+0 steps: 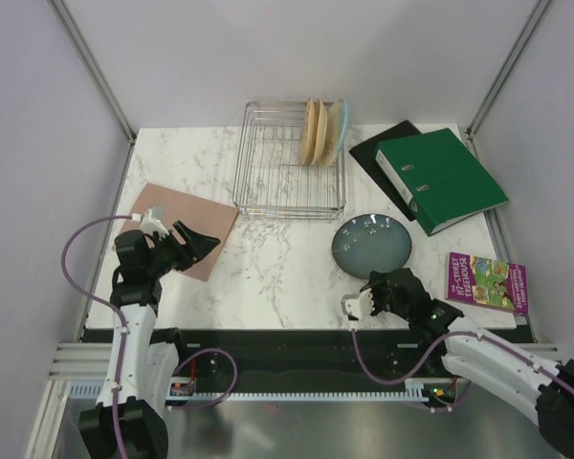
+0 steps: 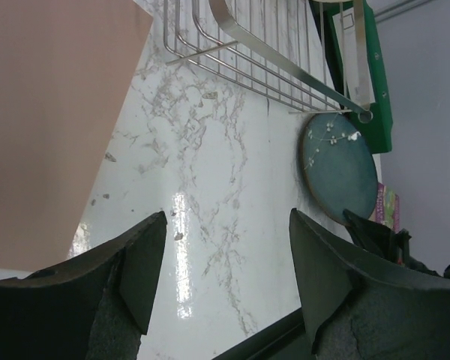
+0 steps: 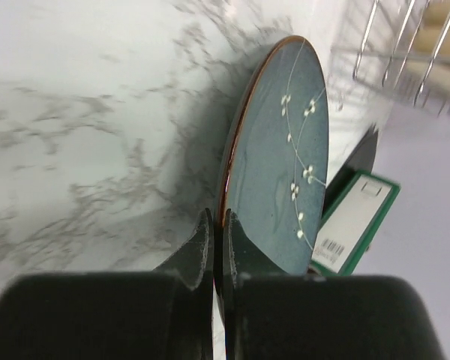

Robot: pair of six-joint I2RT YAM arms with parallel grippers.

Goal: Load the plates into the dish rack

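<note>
While the right gripper sits in front of the dish rack and to its right, its fingers are pinched together on the near rim of the dark slate-blue plate. Right wrist view confirms: the rim of that plate runs straight into the slit between the two fingers. Plate is on the marble table, just off the rack's front right corner, not touching the wire. Can't tell whether its near edge is lifted.

Left gripper is well off the rack's front left corner, over the edge of the brown mat. Jaws wide apart, only bare table between the fingers.

Inside the rack, along its right side toward the back: two cream-yellow plates standing on edge, cream plate with light-blue segment just beside them, closest to the right wall.

Right of the rack: green binder lying on a black folder. Further front-right of the rack: a picture book.
</note>
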